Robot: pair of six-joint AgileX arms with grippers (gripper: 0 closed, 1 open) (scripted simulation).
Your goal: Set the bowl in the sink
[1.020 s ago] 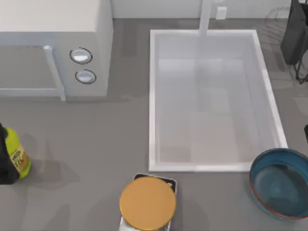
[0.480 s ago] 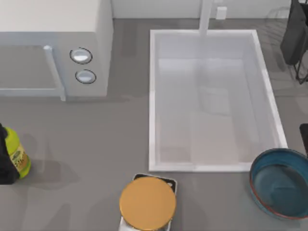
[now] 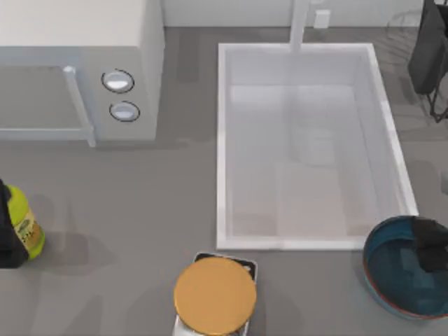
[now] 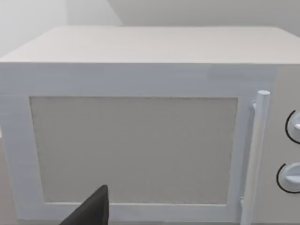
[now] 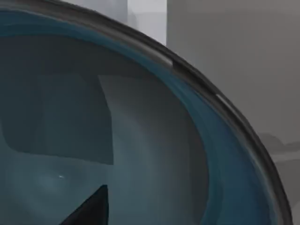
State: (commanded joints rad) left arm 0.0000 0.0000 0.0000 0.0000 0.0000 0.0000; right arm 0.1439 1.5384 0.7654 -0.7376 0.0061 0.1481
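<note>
The sink fills the table's right half with the microwave to its left, the bowl just off the sink's near right corner — right gripper above it — a bottle at the left edge.

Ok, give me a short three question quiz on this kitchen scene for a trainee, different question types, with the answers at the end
1. True or false: the bowl already sits inside the sink.
2. Which arm's gripper is over the bowl? A) left B) right
3. Fill in: the orange disc lies just off the sink's ___ short side, the one opposite the faucet.

Key:
1. False; it stands on the table off the sink's near right corner.
2. B; the right gripper is over the bowl's far right part.
3. near.
</note>
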